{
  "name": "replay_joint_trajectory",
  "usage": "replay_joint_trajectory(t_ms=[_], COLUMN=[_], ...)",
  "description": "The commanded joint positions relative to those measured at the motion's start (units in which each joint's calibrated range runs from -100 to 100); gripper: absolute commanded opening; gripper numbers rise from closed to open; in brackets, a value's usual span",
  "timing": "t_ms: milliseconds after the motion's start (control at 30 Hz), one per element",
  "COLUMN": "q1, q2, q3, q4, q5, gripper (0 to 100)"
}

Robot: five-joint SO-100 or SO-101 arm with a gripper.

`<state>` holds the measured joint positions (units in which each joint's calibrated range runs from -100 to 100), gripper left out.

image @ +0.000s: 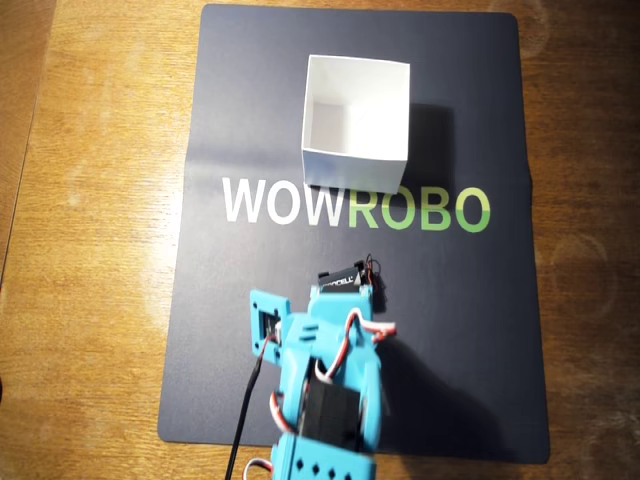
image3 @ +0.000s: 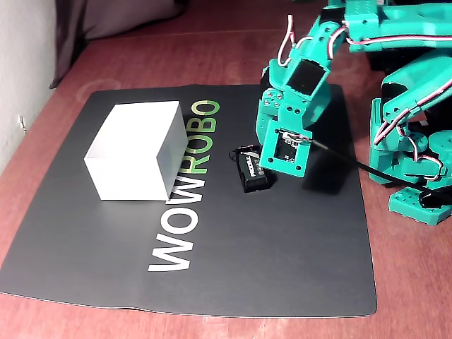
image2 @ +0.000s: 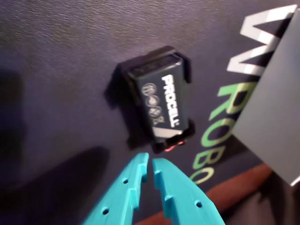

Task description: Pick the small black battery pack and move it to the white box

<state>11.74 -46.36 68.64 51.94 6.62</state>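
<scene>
The small black battery pack lies flat on the dark mat, its white "PROCELL" lettering facing up and red-black wires at the end nearest my fingers. My teal gripper hovers just short of that end, shut with nothing between its fingertips. In the overhead view the battery pack peeks out from under the arm's wrist. In the fixed view the battery pack sits right beside the wrist. The white box stands open-topped on the mat, well apart from the pack; the fixed view shows the white box to the pack's left.
A dark mat with "WOWROBO" lettering covers the wooden table. The base of my teal arm stands at the right of the fixed view, off the mat. A black cable runs along my arm.
</scene>
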Motion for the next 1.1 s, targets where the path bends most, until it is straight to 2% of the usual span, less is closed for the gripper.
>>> replay_joint_trajectory(t_ms=[0, 200, 400, 733, 933, 1067], q1=[-0.19, -0.19, -0.19, -0.31, -0.31, -0.31], q2=[6.24, 8.17, 8.17, 9.14, 9.14, 9.14], q3=[-8.73, -10.63, -9.63, -7.28, -7.28, -7.55], q4=[-0.93, -0.76, -0.32, -0.14, 7.48, 8.36], q5=[-0.02, 0.14, -0.24, -0.02, -0.29, -0.29], gripper=[1, 2, 16, 26, 27, 27])
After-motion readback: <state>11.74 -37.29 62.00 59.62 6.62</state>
